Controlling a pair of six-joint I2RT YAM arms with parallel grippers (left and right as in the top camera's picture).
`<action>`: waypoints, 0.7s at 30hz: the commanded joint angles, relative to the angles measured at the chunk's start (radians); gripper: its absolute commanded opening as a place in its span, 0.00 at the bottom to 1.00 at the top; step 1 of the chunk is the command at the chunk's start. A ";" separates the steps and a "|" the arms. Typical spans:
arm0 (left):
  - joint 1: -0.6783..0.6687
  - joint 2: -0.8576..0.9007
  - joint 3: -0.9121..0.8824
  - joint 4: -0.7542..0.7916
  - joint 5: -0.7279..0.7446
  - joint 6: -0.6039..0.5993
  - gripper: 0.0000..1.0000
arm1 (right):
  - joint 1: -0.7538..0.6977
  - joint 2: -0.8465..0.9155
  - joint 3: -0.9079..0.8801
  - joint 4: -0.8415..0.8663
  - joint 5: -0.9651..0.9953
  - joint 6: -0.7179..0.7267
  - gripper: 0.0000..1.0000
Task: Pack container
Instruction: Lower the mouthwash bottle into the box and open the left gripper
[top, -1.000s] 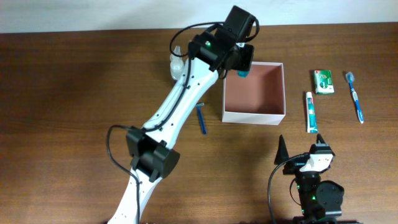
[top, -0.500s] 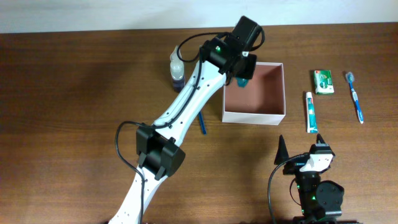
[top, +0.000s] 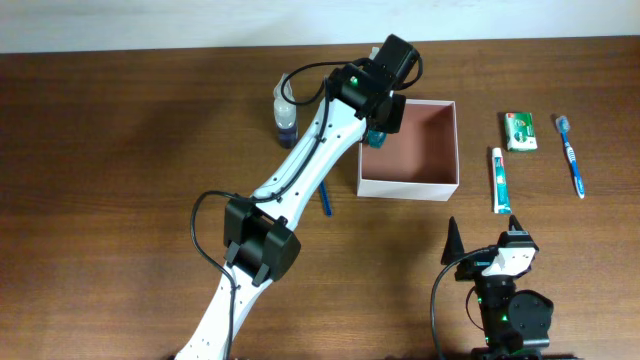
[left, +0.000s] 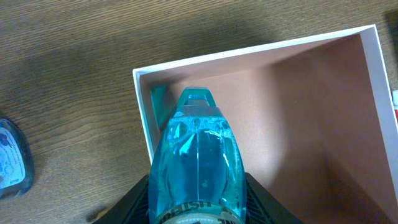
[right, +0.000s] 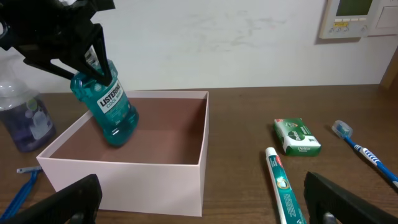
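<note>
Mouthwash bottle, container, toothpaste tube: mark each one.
mouthwash bottle (right: 112, 102), right wrist view, on its label.
container (right: 137, 186), right wrist view, on the near outer wall.
toothpaste tube (top: 499, 182), overhead view, on the middle of its body.

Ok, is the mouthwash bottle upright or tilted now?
Tilted: in the right wrist view the mouthwash bottle leans, its base inside the container.

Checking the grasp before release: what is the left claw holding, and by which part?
The mouthwash bottle, gripped by the left claw at its upper end, with its base tilted down into the container.
</note>
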 joint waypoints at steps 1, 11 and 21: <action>0.002 -0.001 0.023 0.015 -0.021 -0.013 0.19 | 0.007 -0.008 -0.005 -0.007 -0.005 0.001 0.99; 0.008 0.024 0.023 0.020 -0.040 -0.013 0.19 | 0.007 -0.008 -0.005 -0.007 -0.005 0.001 0.99; 0.008 0.046 0.023 0.002 -0.040 -0.013 0.19 | 0.007 -0.008 -0.005 -0.007 -0.005 0.001 0.99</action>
